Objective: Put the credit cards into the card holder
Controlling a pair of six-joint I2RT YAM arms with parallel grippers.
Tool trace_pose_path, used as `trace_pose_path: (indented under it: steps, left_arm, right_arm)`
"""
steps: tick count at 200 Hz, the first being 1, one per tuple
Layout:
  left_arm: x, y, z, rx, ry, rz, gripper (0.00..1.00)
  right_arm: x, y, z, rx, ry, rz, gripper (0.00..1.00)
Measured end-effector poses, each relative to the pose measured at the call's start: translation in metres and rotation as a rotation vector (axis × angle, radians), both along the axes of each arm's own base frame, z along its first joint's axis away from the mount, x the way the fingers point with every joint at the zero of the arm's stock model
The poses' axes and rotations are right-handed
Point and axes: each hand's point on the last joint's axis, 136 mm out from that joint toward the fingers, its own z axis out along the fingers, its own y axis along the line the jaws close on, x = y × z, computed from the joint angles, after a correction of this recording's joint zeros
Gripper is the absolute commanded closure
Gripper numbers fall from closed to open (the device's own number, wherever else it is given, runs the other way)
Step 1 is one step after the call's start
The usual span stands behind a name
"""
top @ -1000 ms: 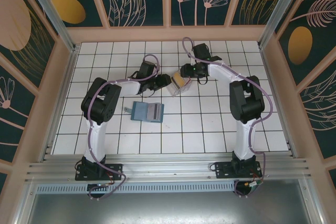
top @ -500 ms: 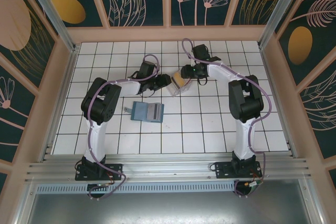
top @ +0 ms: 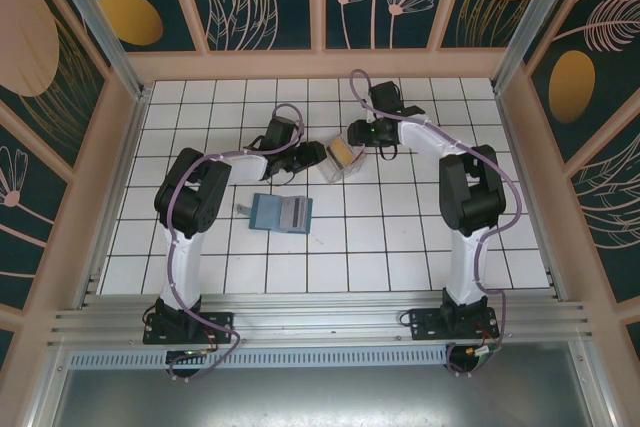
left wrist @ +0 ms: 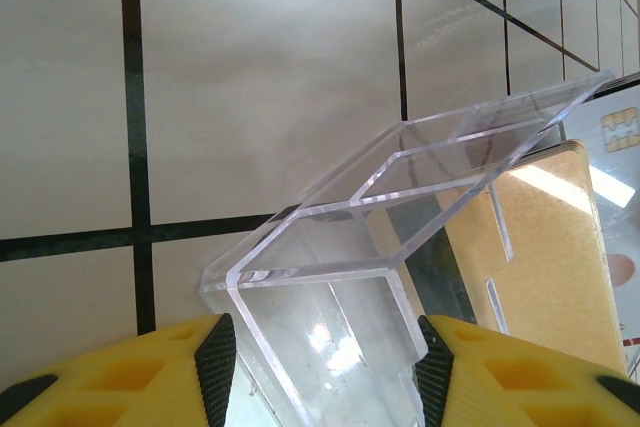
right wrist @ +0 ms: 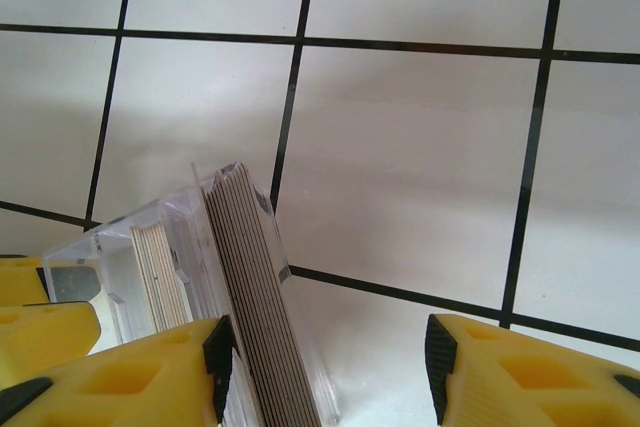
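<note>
Tiles: left tool grips card holder.

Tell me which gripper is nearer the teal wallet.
Left. The left gripper grips the card holder just beyond the wallet; the right gripper is farther off, on the holder's far side.

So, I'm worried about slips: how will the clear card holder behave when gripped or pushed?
The card holder looks like glossy, hard clear plastic: probably stiff but slippery in the left end effector. The credit cards standing on edge inside may shift its balance, so a push could tip it.
</note>
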Motion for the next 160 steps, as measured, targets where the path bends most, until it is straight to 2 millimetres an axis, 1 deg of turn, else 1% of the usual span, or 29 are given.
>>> trace_pose_path:
  steps: [31, 74, 92, 111, 129, 160]
  left_arm:
    - [0.000, 0.000, 0.000, 0.000, 0.000, 0.000, 0.47]
    - [0.000, 0.000, 0.000, 0.000, -0.001, 0.000, 0.47]
    - [0.000, 0.000, 0.000, 0.000, -0.001, 0.000, 0.47]
    - [0.000, 0.000, 0.000, 0.000, 0.000, 0.000, 0.47]
    - [0.000, 0.000, 0.000, 0.000, 0.000, 0.000, 0.47]
    - [0.000, 0.000, 0.000, 0.000, 0.000, 0.000, 0.47]
  right_arm:
    - [0.000, 0.000, 0.001, 0.004, -0.001, 0.001, 0.51]
    - [-0.002, 0.005, 0.003, 0.031, 0.004, 0.025, 0.69]
    - [-0.003, 0.006, 0.005, 0.034, 0.001, 0.035, 0.74]
    - [-0.003, 0.007, 0.008, 0.038, -0.004, 0.043, 0.78]
    - [-0.003, 0.008, 0.010, 0.041, -0.008, 0.044, 0.83]
    - [-0.004, 0.009, 0.015, 0.050, -0.013, 0.050, 0.89]
